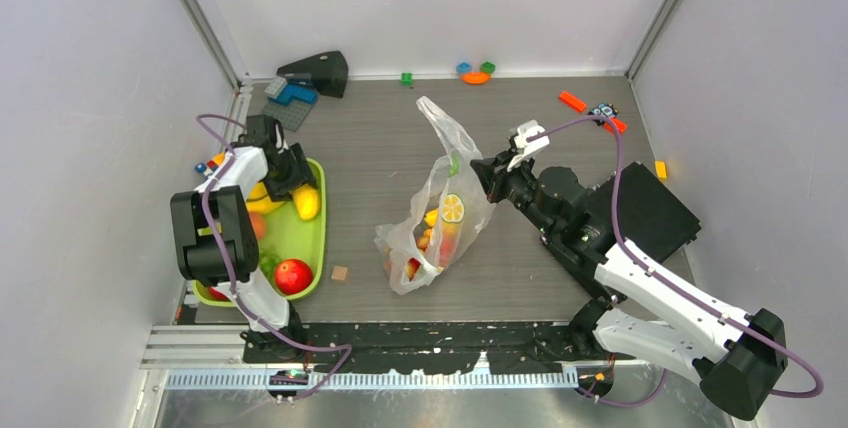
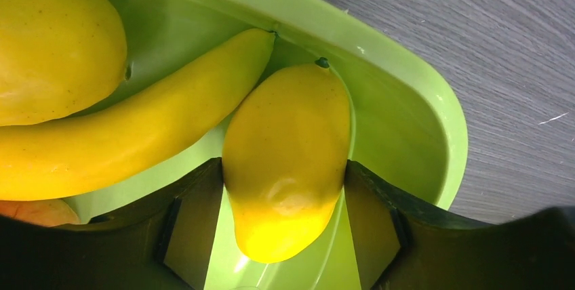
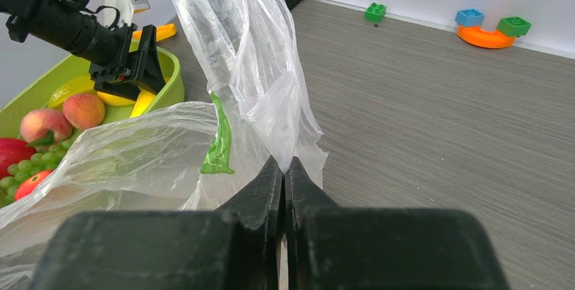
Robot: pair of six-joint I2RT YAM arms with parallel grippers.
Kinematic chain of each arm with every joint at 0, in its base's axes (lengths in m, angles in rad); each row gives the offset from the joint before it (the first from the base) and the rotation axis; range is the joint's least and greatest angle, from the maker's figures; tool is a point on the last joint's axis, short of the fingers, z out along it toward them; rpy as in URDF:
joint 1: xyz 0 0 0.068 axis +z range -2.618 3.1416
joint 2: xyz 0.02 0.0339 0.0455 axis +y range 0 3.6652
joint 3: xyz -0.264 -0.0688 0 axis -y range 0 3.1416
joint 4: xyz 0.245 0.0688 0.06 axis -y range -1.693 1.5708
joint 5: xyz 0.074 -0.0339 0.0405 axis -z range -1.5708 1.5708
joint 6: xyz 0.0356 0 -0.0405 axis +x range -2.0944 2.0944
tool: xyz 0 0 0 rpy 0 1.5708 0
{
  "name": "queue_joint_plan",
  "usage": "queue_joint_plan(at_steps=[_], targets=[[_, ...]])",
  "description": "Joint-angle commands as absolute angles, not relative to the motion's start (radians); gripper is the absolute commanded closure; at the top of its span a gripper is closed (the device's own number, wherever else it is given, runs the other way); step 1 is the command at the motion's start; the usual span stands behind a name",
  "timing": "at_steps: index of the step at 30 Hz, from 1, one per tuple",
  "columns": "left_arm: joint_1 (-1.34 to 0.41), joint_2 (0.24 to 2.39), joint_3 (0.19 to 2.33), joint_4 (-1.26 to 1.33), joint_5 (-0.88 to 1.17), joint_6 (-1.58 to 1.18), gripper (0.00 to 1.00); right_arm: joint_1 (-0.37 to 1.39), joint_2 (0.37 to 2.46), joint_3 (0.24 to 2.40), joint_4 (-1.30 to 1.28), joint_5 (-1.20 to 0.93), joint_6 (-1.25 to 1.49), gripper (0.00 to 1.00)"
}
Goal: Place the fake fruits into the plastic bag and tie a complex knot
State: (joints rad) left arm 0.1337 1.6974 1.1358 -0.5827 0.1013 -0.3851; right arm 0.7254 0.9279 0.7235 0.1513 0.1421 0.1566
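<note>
My left gripper (image 1: 296, 180) is down in the lime-green tray (image 1: 312, 248) and closing on a yellow mango (image 1: 307, 202). In the left wrist view the mango (image 2: 285, 134) sits between both fingers (image 2: 196, 215), which touch its sides; a banana (image 2: 135, 127) and another yellow fruit (image 2: 54, 39) lie beside it. My right gripper (image 1: 488, 176) is shut on the plastic bag (image 1: 440, 198) and holds its edge up (image 3: 285, 162). The bag holds a lemon slice (image 1: 453, 208) and a few orange and red fruits. A red apple (image 1: 293, 275), peaches (image 3: 83, 110) and green grapes (image 3: 27, 168) lie in the tray.
Toy bricks lie along the back wall: green (image 1: 406, 78), a blue, orange and green cluster (image 1: 476, 72), orange-red (image 1: 573, 101); a yellow (image 1: 660, 169) one lies by the right wall. A black object (image 1: 318, 71) and blue-grey bricks (image 1: 292, 98) are back left. A small brown cube (image 1: 340, 273) lies between tray and bag.
</note>
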Motion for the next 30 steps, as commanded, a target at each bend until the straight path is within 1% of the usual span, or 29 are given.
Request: queue_joint_plan(at_steps=[1,5,8,12,15,19,23,26,30], targets=[[0.136,1.7,1.172,-0.592,0.123,-0.368,0.4,0.724,0.926,0.729,0.209,0.135,0.161,0.95],[0.137,1.689,1.173,-0.593,0.115,-0.362,0.51,0.724,0.924,0.73,0.209,0.133,0.164,0.95],[0.137,1.665,1.17,-0.588,0.11,-0.358,0.55,0.724,0.922,0.728,0.208,0.131,0.165,0.95],[0.137,1.591,1.177,-0.59,0.044,-0.324,0.57,0.724,0.92,0.728,0.209,0.13,0.167,0.95],[0.136,1.494,1.167,-0.575,-0.039,-0.291,0.57,0.724,0.92,0.728,0.209,0.13,0.169,0.95],[0.114,1.35,1.144,-0.541,-0.09,-0.245,0.57,0.724,0.922,0.729,0.207,0.129,0.169,0.95],[0.023,1.207,1.14,-0.535,-0.145,-0.147,0.57,0.724,0.923,0.731,0.206,0.127,0.169,0.95],[-0.109,1.078,1.131,-0.522,-0.152,-0.08,0.58,0.724,0.929,0.739,0.198,0.127,0.166,0.95],[-0.313,0.956,1.185,-0.51,-0.091,-0.011,0.6,0.724,0.939,0.746,0.197,0.127,0.167,0.95]])
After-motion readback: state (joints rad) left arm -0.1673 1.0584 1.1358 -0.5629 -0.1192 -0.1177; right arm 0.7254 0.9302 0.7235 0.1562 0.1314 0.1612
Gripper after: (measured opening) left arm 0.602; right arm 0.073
